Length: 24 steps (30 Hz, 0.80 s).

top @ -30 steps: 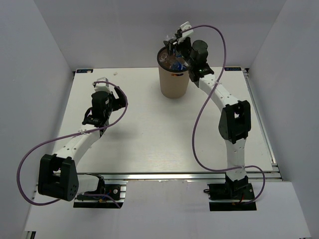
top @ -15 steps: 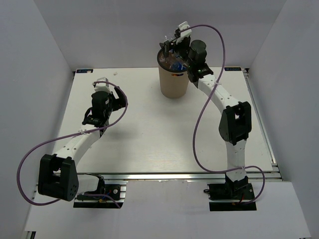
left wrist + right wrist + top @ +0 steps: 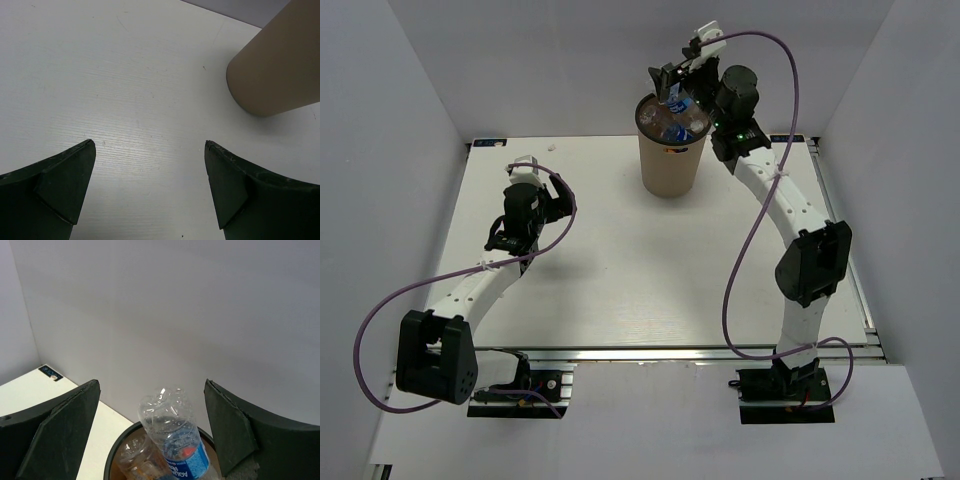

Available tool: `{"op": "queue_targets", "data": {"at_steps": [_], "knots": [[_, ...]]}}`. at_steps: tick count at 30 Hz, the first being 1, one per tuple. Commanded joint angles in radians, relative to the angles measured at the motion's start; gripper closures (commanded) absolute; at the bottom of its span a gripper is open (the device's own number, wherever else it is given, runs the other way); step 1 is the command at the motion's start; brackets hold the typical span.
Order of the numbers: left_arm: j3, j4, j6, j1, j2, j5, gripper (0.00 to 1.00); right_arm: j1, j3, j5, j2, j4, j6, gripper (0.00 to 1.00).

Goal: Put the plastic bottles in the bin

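Observation:
The tan bin (image 3: 669, 160) stands at the back middle of the table, with several plastic bottles (image 3: 672, 126) inside. In the right wrist view a clear bottle with a blue label (image 3: 175, 437) sticks bottom-up out of the bin's dark rim (image 3: 114, 452), with a short clear bottle (image 3: 136, 457) beside it. My right gripper (image 3: 667, 84) is open and empty just above the bin's back rim; it also shows in the right wrist view (image 3: 150, 405). My left gripper (image 3: 507, 238) is open and empty over the left of the table; in the left wrist view (image 3: 150, 170) the bin (image 3: 277, 65) is at top right.
White walls close in the table at the back and both sides. The right arm's purple cable (image 3: 745, 220) loops over the right half of the table. The left arm's cable (image 3: 410, 290) hangs off its left side.
My right gripper has risen and drawn back to the right from the bin's mouth. The blue-label bottle now stands in the bin. The left arm has not moved.

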Motion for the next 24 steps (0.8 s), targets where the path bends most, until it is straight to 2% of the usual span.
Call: {"op": "queue_targets", "data": {"at_steps": [1,4,10,13,14,15,17,18,20,23,24], "knots": [[0.030,-0.009,0.004,0.008,-0.035,0.012,0.02,0.001,0.021,0.041,-0.019,-0.020,-0.005,0.11],[0.035,-0.010,0.005,0.008,-0.032,0.014,0.02,0.001,-0.023,0.060,-0.032,0.001,-0.003,0.11],[0.038,-0.010,0.005,0.008,-0.020,0.012,0.02,0.001,0.006,0.092,0.011,-0.016,-0.016,0.11],[0.041,-0.017,0.007,0.008,-0.020,0.003,0.02,0.001,-0.014,0.145,0.004,-0.020,-0.002,0.11],[0.042,-0.020,0.005,0.010,-0.021,-0.006,0.02,-0.001,-0.030,0.208,-0.009,-0.020,0.015,0.11],[0.045,-0.023,0.005,0.010,-0.024,-0.014,0.02,-0.002,-0.052,0.234,-0.051,-0.008,0.024,0.11],[0.045,-0.033,0.002,0.010,-0.041,-0.023,0.02,-0.007,-0.190,0.297,-0.120,0.033,0.035,0.11],[0.044,-0.033,0.001,0.010,-0.055,-0.032,0.02,-0.009,-0.303,0.326,-0.204,0.083,0.042,0.11],[0.042,-0.035,-0.004,0.010,-0.063,-0.035,0.02,-0.013,-0.394,0.406,-0.286,0.093,0.044,0.11],[0.056,-0.049,-0.021,0.011,-0.066,-0.040,0.02,-0.041,-0.526,0.510,-0.474,-0.002,0.073,0.11],[0.061,-0.052,-0.026,0.011,-0.066,-0.045,0.02,-0.056,-0.560,0.530,-0.515,-0.041,0.140,0.11]]}}
